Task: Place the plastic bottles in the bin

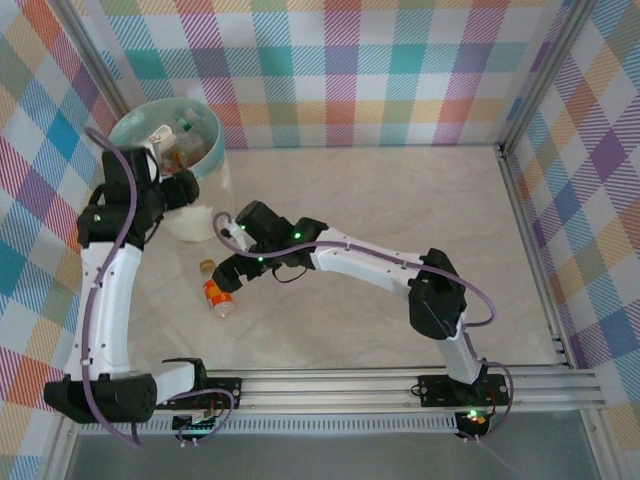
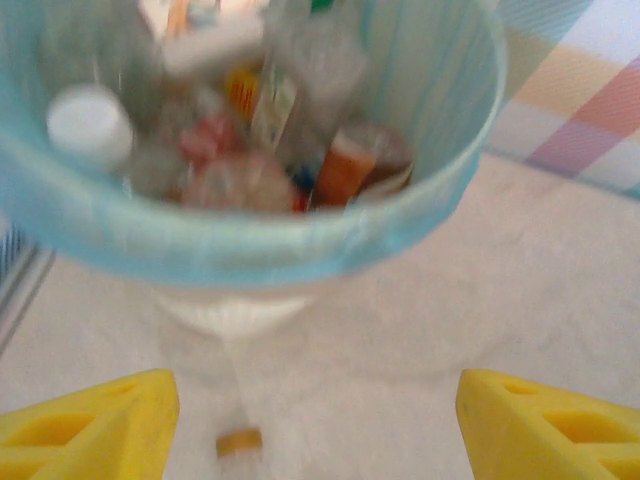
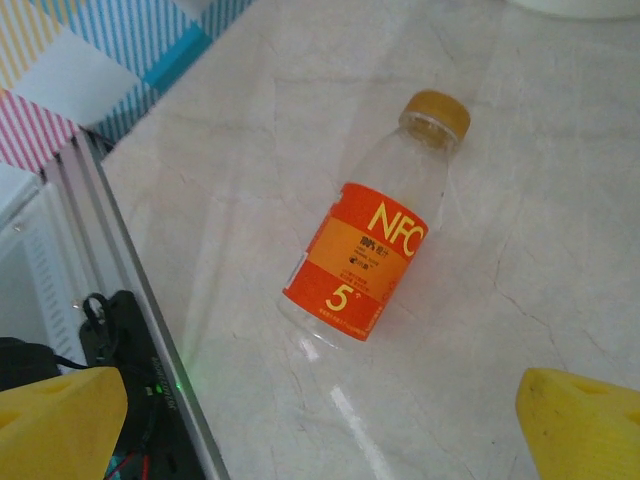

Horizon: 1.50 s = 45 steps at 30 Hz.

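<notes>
Right gripper: the right gripper (image 3: 320,430) hovers low over the table (image 3: 560,230) at the near left. Its yellow fingertips (image 3: 60,420) are spread wide and hold nothing.

Bottle, place: one plastic bottle (image 3: 365,250) lies on its side on the table directly beneath that gripper. It sits just short of the bin and touches neither finger.

Bottle, axis: its long axis runs near to far. The gold cap (image 3: 435,115) points far and slightly left toward the bin, and the base points back toward the arms.

Bottle, handling: it is clear and looks empty, so it is probably light and thin-walled. It would likely roll if nudged and give under a hard squeeze, and the smooth plastic may be slippery.

Bottle, hold: the orange label (image 3: 350,285) at mid-body looks the soundest place, with the jaws closing across the long axis. The neck is narrower and off balance.

Left gripper: the left gripper (image 2: 315,420) is poised just short of the bin's mouth at the far left. Its fingers are apart with nothing between them, though that wrist view is blurred.

Bin: the white bin (image 2: 250,245), lined in blue-green, stands at the far left. Several bottles (image 2: 345,170) are piled inside at mixed angles.
</notes>
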### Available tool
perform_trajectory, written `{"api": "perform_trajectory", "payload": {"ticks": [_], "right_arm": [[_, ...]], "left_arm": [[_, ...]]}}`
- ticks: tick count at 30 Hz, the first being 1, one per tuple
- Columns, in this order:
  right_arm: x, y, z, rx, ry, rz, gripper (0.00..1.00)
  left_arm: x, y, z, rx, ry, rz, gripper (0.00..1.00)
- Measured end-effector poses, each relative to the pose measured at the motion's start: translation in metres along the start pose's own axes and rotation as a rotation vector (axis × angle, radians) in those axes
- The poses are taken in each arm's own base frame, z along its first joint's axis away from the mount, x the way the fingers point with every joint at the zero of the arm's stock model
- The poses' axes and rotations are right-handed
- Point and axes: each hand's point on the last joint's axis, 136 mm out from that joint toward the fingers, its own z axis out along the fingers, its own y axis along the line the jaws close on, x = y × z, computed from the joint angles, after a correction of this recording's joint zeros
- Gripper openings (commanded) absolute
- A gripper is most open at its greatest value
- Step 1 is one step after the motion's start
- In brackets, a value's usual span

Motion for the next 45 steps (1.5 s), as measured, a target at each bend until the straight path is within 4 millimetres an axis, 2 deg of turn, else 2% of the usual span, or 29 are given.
{"api": "perform_trajectory", "payload": {"ticks": [2,5,11,14,19,25,34,38,45], "right_arm": [[0.005,-0.001,0.015,0.007,0.023,-0.001,0.99],[0.012,-0.002,0.035,0.015,0.050,-0.004,0.99],[0.020,-0.006,0.068,0.026,0.079,-0.008,0.99],[0.020,-0.007,0.085,0.029,0.087,-0.011,0.99],[0.022,-0.010,0.115,0.030,0.106,-0.011,0.99],[0.032,-0.021,0.142,0.050,0.141,-0.005,0.90],[0.048,-0.033,0.144,0.096,0.197,0.004,0.67],[0.053,-0.037,0.145,0.106,0.202,0.002,0.62],[0.073,-0.038,0.115,0.127,0.242,0.008,0.59]], "left_arm": [[0.025,0.007,0.000,-0.007,0.025,-0.040,0.74],[0.053,0.017,-0.004,-0.014,0.034,-0.088,0.75],[0.086,0.040,-0.011,-0.078,-0.009,-0.153,0.76],[0.093,0.051,-0.014,-0.119,-0.039,-0.166,0.76],[0.092,0.061,-0.022,-0.154,-0.095,-0.184,0.76],[0.088,0.066,-0.028,-0.180,-0.130,-0.188,0.77],[0.087,0.068,-0.028,-0.190,-0.135,-0.188,0.77],[0.086,0.068,-0.029,-0.194,-0.138,-0.188,0.77],[0.066,0.063,-0.040,-0.174,-0.182,-0.195,0.78]]}}
